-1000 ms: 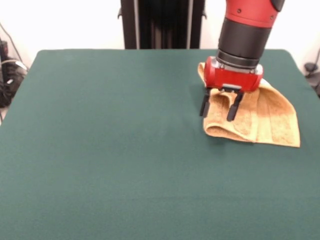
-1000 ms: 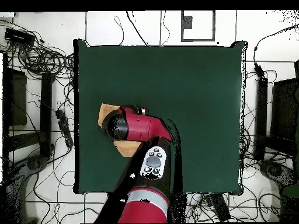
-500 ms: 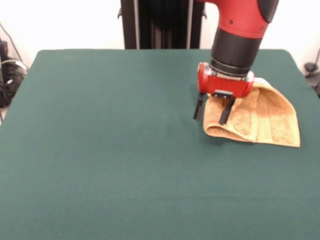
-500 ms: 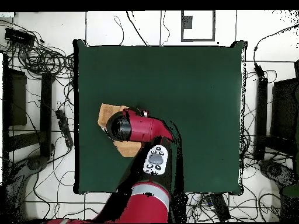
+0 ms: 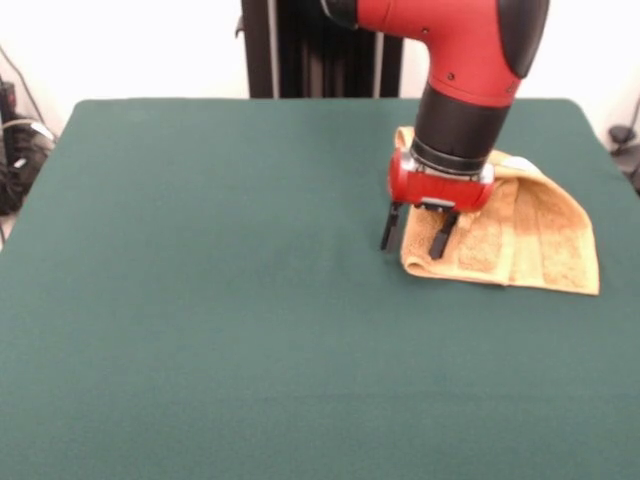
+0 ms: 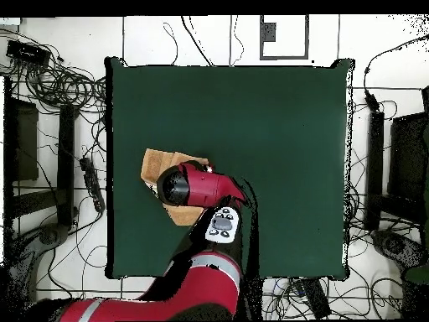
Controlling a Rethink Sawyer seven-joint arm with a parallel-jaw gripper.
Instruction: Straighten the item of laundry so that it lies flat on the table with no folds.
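Observation:
The item of laundry [image 5: 530, 235], an orange-tan towel, lies folded and bunched at the right side of the green table [image 5: 220, 300] in the front view. My gripper [image 5: 412, 233] hangs open over the towel's left folded edge, one finger [image 5: 389, 231] just off the cloth and the other finger [image 5: 439, 238] over it. Nothing is held between them. In the overhead view the towel [image 6: 157, 164] shows at the table's left part, mostly covered by my red arm [image 6: 201, 186]; the fingers are hidden there.
Cables and dark equipment [image 6: 50, 168] lie on the floor around the table [image 6: 276, 142]. The towel sits close to the table's edge [image 5: 600, 150] in the front view.
My gripper has moved left and a little down along the towel, from over its left part to its left folded edge. It stays open. The towel has barely shifted.

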